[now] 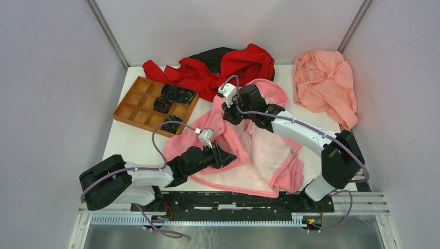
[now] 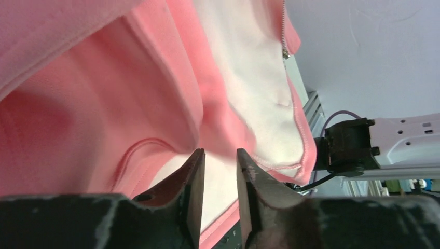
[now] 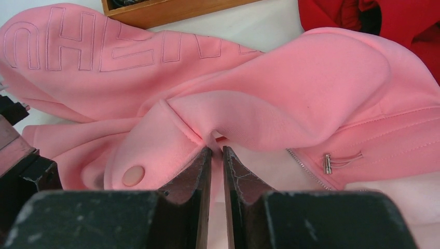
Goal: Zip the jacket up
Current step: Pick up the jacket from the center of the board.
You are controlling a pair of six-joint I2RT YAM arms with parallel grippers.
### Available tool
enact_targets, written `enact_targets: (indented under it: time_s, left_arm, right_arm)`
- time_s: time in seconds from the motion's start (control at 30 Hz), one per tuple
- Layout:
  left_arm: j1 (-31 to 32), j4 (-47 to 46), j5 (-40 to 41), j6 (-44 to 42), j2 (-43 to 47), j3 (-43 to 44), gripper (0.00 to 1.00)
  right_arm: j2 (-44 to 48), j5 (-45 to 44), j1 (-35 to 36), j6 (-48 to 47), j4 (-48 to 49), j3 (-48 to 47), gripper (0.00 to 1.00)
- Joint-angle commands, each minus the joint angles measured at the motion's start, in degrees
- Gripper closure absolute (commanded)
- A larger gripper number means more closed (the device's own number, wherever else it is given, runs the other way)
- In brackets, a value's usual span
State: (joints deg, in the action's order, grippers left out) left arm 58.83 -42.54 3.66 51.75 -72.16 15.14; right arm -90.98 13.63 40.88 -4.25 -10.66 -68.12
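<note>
The bright pink jacket (image 1: 259, 150) lies open in the middle of the table with its pale lining up. My left gripper (image 1: 231, 157) is at its left front panel. In the left wrist view that gripper (image 2: 220, 152) is open, a pink fold just beyond its tips and the lining behind the gap. My right gripper (image 1: 228, 111) is at the collar end near the hood. In the right wrist view it (image 3: 217, 149) is shut on a thin pink edge of the jacket (image 3: 290, 109). The zipper teeth (image 3: 306, 166) and a small metal pull (image 3: 327, 163) lie just right of it.
A red-and-black garment (image 1: 223, 67) is heaped at the back. A salmon cloth (image 1: 324, 83) lies at the back right. A wooden compartment tray (image 1: 140, 104) with dark items (image 1: 176, 95) stands at the left. White walls close in on three sides.
</note>
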Motion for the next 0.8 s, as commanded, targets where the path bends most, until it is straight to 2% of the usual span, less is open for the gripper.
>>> enact_targets:
  time_s: [0.0,0.13,0.23,0.33,0.43,0.53,0.77]
  left_arm:
    - [-0.41,-4.02,-2.44,-2.03,1.23,-0.69,0.59]
    - [-0.5,4.65,-1.11,-1.91,5.77,-0.2,0.43]
    - [-0.54,13.99,1.44,-1.69,10.71,1.39,0.36]
    - [-0.45,18.33,1.61,0.12,14.46,2.42,0.31]
    - [-0.28,15.85,2.09,5.2,15.58,1.97,0.28]
    - [1.14,8.03,4.51,9.65,13.13,0.7,0.27]
    - [1.98,5.95,14.14,9.54,3.94,3.24,0.18]
  right_arm:
    - [0.23,-0.73,0.27,-0.8,0.75,-1.28,0.81]
    - [0.49,0.27,0.32,-0.04,1.05,-0.93,0.82]
    - [1.09,1.74,0.44,0.93,1.72,-0.31,0.81]
    - [1.24,4.08,0.63,2.65,2.81,0.44,0.81]
    - [1.05,6.3,0.73,4.16,4.18,1.17,0.81]
    - [0.81,7.1,0.71,6.31,5.18,1.49,0.81]
    - [2.07,9.11,0.78,8.02,6.95,3.75,0.81]
